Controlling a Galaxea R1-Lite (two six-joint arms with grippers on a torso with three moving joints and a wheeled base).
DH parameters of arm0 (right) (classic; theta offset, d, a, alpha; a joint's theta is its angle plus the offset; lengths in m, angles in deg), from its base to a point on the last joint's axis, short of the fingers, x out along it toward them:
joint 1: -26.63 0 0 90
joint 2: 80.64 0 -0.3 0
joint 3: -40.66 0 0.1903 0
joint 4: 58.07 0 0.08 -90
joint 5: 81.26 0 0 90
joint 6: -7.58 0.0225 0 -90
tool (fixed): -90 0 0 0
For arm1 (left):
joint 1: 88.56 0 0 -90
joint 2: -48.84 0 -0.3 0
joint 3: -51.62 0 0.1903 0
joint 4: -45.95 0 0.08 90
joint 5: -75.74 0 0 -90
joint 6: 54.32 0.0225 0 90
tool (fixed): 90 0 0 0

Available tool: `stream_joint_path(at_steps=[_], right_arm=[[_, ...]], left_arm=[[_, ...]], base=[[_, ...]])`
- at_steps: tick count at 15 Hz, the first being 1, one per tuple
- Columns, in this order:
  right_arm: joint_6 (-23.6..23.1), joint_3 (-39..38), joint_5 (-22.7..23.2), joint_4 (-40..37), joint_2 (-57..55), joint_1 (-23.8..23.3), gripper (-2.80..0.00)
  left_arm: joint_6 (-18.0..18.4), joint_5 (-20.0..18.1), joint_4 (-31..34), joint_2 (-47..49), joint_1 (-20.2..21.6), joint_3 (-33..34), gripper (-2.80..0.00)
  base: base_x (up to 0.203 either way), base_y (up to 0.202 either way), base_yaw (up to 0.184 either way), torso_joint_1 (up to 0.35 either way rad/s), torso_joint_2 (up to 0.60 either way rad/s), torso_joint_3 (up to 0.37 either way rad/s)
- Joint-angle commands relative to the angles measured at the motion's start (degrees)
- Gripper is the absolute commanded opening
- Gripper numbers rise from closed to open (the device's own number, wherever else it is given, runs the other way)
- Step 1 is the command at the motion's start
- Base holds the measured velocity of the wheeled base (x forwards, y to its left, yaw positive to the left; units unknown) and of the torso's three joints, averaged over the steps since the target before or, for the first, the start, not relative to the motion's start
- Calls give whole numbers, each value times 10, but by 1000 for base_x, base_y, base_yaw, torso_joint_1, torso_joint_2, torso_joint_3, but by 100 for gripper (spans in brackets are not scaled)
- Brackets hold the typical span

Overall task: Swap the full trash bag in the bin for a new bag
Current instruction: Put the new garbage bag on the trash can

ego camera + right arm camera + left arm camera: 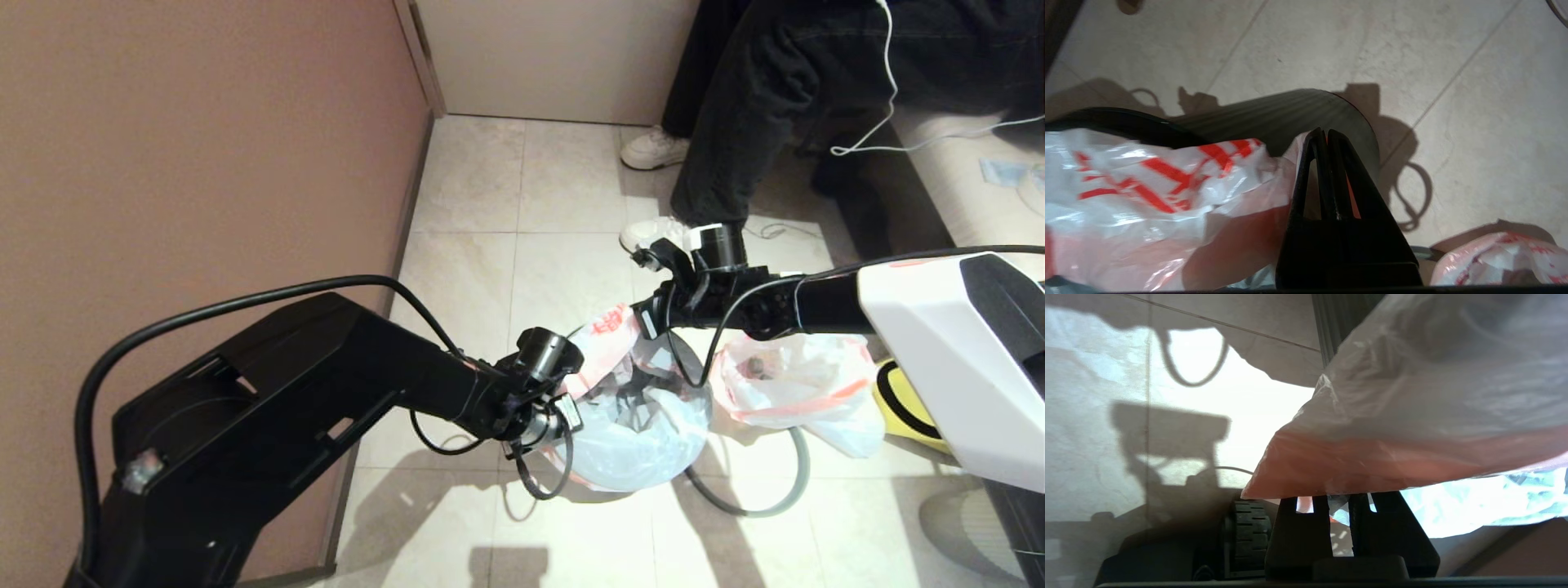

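**Both grippers clamped on the new bag's rim over the bin**

Right gripper [1326, 136] has its two fingers pressed together on the pink-red rim band of the new bag [1167, 196], at the far side of the bin [1290, 118]; in the head view this gripper [653, 314] hangs above the bag's far edge, where red print shows on the plastic [608, 327]. Left gripper [1338, 502] pinches the same bag's pink-red band [1372, 461] between its nearly closed fingers, with the film draped over their tips; in the head view it [563, 416] sits at the near-left side of the bag.

Between the two grippers the new bag [637, 425] is spread over the bin, whose grey ribbed wall shows in the right wrist view, standing on the tiled floor [490, 212]. Just to the right of it the full trash bag [800, 384] lies on the floor, lumpy, with pink-red markings. A grey hoop [788, 490] lies on the tiles, curving out from under the two bags. At the floor's right edge a yellow bag [898, 400] shows beside the full bag. A seated person's legs [735, 122] and white shoes [653, 149] are at the far side of the floor.
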Motion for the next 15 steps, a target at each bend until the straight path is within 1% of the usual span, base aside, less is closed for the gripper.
stream_joint_path(at_steps=[1,2,4,6,7,9,12,15], right_arm=[[3,25,16,-10,-10,4,-280],[3,25,18,-11,-10,6,-280],[7,23,41,-33,3,8,-280],[44,22,80,-78,23,8,-280],[52,21,93,-94,28,10,-280],[55,20,98,-121,38,16,-280],[55,17,97,-121,51,14,-280],[53,-22,85,-121,73,-1,-280]], left_arm=[[-3,-5,1,1,6,-6,-280],[-3,-10,1,-2,8,-6,-280],[-3,-11,1,-21,13,-7,-280],[-3,-11,2,-29,12,-6,-280],[-3,-11,2,-30,13,-6,-280],[-3,-11,2,-32,13,-6,-280],[-3,-11,1,-31,13,-4,-280],[-3,-10,1,-29,13,-5,-280]], base=[[0,0,0,0,0,0],[0,0,0,0,0,0],[0,0,0,0,0,0],[0,0,0,0,0,0],[0,0,0,0,0,0],[0,0,0,0,0,0],[0,0,0,0,0,0],[0,0,0,0,0,0]])
